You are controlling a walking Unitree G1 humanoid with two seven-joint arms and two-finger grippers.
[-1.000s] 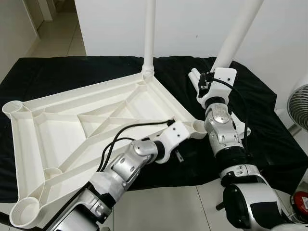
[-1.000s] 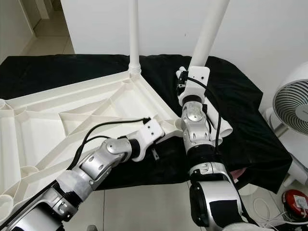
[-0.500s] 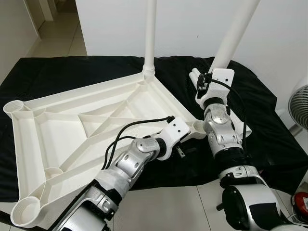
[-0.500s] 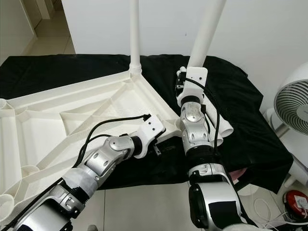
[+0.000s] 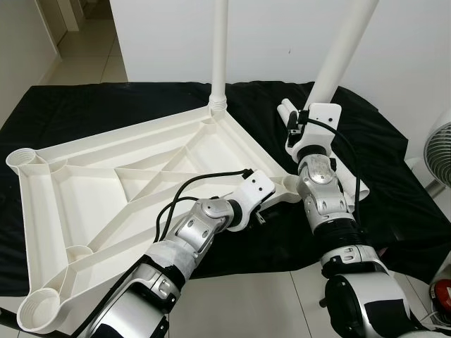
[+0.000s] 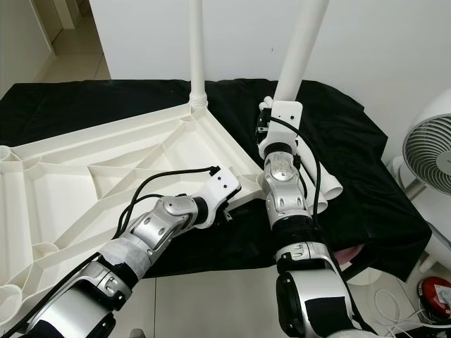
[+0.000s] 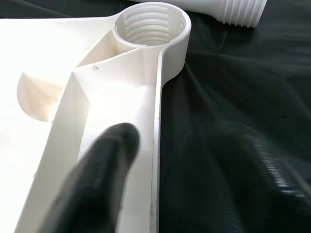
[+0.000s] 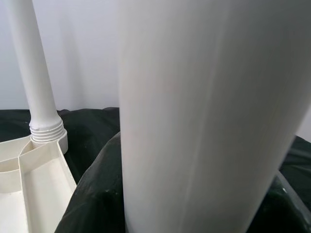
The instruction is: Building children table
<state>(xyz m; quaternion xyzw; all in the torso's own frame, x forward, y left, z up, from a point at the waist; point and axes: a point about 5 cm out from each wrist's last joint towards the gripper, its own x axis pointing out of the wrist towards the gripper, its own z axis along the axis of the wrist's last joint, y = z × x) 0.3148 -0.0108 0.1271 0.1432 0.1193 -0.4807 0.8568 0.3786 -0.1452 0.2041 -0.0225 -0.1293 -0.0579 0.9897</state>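
My left gripper (image 7: pixel 160 194) sits at the near-right corner of the upturned white tabletop (image 5: pixel 106 183), its fingers parted to either side of the rim wall: one black finger (image 7: pixel 102 179) lies over the white inner face, the other is a dark blur over the black cloth (image 5: pixel 394 211) outside. Whether the pads actually press the wall I cannot tell. Just beyond the fingertips is the empty threaded corner socket (image 7: pixel 150 24), and past it the threaded end of a loose white leg (image 7: pixel 233 9) lying on the cloth.

My right gripper (image 5: pixel 299 127) is raised beyond that same corner and grips a tilted white table leg (image 5: pixel 338 49), which leans up and away, its top cut off by the frame. In the right wrist view this leg (image 8: pixel 204 121) is so close that my fingers show only on either side of it.

A second leg (image 5: pixel 220 49) stands upright, screwed into the far corner socket of the tabletop. The two left-hand sockets (image 5: pixel 20 156) are bare. A fan (image 6: pixel 430 155) stands off the right edge of the cloth, partly cut off, and a red object (image 6: pixel 435 290) lies on the tiled floor below it.
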